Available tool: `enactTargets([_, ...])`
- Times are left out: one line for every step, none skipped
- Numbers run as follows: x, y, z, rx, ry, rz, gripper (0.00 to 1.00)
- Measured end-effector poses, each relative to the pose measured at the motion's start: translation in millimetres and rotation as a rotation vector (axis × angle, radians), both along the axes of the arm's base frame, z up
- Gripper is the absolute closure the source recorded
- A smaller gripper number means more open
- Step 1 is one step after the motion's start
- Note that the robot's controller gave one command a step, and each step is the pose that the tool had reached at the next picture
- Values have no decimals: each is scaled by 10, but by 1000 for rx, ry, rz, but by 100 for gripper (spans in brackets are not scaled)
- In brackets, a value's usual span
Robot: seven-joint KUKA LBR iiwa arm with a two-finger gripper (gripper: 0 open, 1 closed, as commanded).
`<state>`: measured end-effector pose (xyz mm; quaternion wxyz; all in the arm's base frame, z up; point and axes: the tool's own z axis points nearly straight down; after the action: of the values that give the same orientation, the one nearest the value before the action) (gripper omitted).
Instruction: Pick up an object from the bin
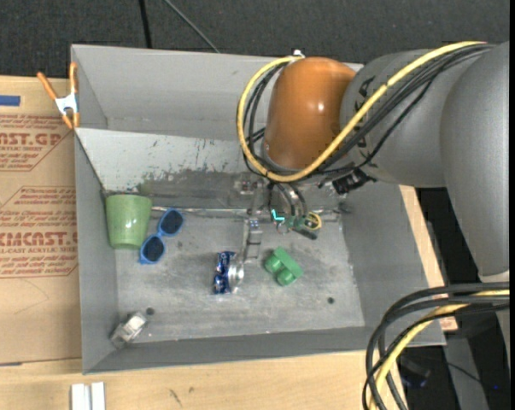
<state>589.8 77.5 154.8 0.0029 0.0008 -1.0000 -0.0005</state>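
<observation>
Orange cover (pixel 307 114) on the wrist sits nearest us, with yellow cables (pixel 250 118) looped round it. Below it the end effector (pixel 254 246) hangs over the middle of the grey bin (pixel 95 178). We cannot tell whether it is released or clenched, and we see nothing caught in it.

2 things lie close: a small blue toy car (pixel 226 273) at its 7 o'clock and a green block (pixel 283 266) at its 5 o'clock, both near its tip and apart from each other. At the bin's 9 o'clock sit a green cup (pixel 127 219) and blue sunglasses (pixel 160 236); a small clear thing (pixel 129 328) lies at 7 o'clock.

We judge this the approach step, with no grasp made yet. Next, the arm needs to centre over 1 of the 2 near things, come down to the floor and close on it, keeping clear of the other.
</observation>
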Motion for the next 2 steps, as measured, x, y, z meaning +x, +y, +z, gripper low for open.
enactTargets([-465, 78, -887, 0, 0, -54, 0])
enactTargets([-713, 879, -825, 1, -4, -234, 0])
